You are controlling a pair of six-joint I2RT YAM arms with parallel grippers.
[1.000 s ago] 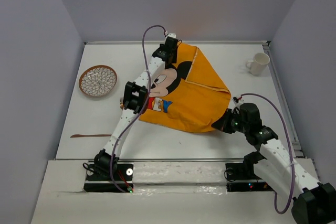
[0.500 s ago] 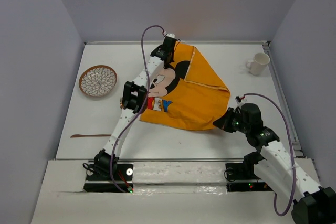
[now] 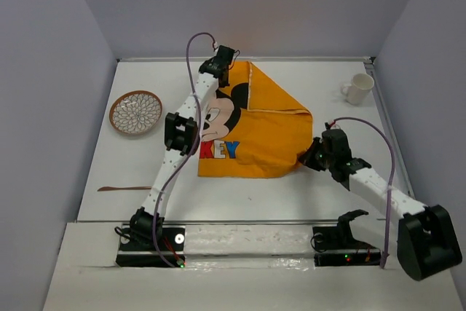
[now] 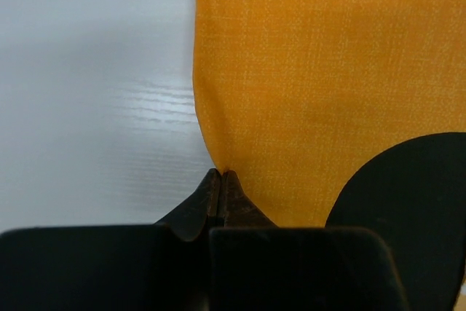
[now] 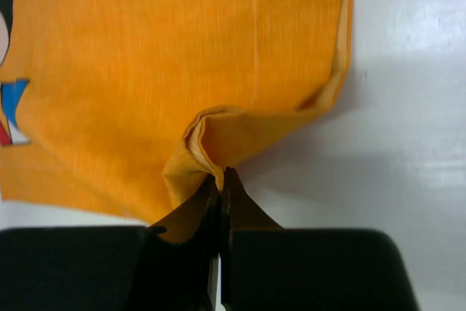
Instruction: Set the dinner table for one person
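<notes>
The white desk [image 3: 306,187] fills the floor of the enclosure, running from the arm bases at the near edge to the grey walls [image 3: 291,5] at the far and side limits. An orange cloth mat [image 3: 266,136] lies on its middle, flat over most of its area, printed with a Mickey Mouse head and the letters "KEY" on its left half. The mat's right portion is folded over itself, with a seam line running across the far right part. The left gripper [image 3: 220,60] is extended to the mat's far left corner; the left wrist view shows its jaws closed tight on the mat's edge, with bare desk to one side of them. The right gripper [image 3: 309,159] is at the mat's near right corner; the right wrist view shows its jaws closed on a bunched, doubled fold of orange fabric that is raised off the desk and casts a shadow. A round patterned plate [image 3: 135,112] with a brown rim sits on the desk left of the mat, well apart from it. A white mug [image 3: 357,87] stands upright near the far right corner, handle toward the left. A thin brown utensil [image 3: 124,189] lies near the left front edge; its type cannot be determined.
</notes>
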